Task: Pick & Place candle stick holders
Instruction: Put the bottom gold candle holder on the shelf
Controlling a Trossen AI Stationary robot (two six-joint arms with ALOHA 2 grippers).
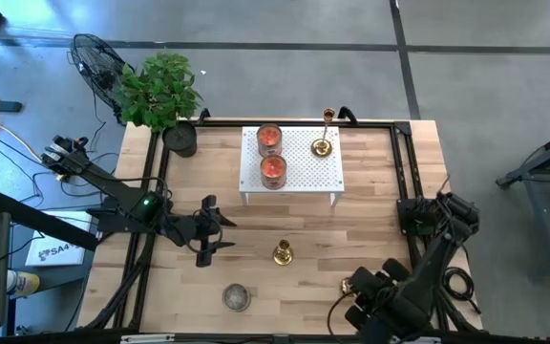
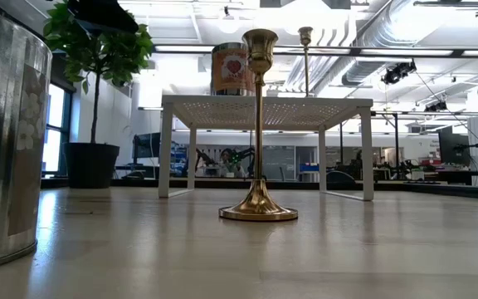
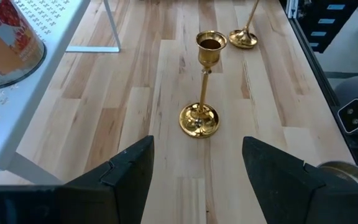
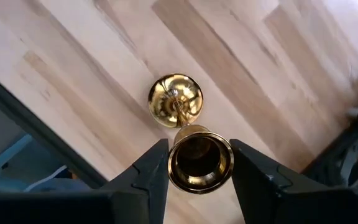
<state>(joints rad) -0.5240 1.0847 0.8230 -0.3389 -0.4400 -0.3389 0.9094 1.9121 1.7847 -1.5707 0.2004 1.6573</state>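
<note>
One gold candle stick holder (image 1: 283, 253) stands upright on its round base in the middle of the wooden table, also in the low view (image 2: 258, 124). My left gripper (image 1: 220, 234) hovers open to its left, fingers spread with nothing between them (image 3: 197, 180). A second, slimmer holder (image 1: 322, 145) stands on the white perforated side table (image 1: 299, 182). My right gripper (image 1: 351, 291), near the table's near right corner, is shut on a third holder (image 4: 188, 134), which also shows far off in the left wrist view (image 3: 244, 37). My right gripper pinches the holder's cup (image 4: 199, 163), at the top of the stem, between its two fingers. The fingers come from above, pointing steeply down. The holder hangs tilted below them, its round base (image 4: 174, 99) low over the wood; whether the base touches the table I cannot tell.
Two glass jars with orange-red candles (image 1: 269, 140) (image 1: 273, 170) stand on the white side table. A squat grey tin (image 1: 236, 297) sits near the near edge. A potted plant (image 1: 160, 91) stands at the far left corner. Black rails (image 1: 404, 182) run along the table's sides.
</note>
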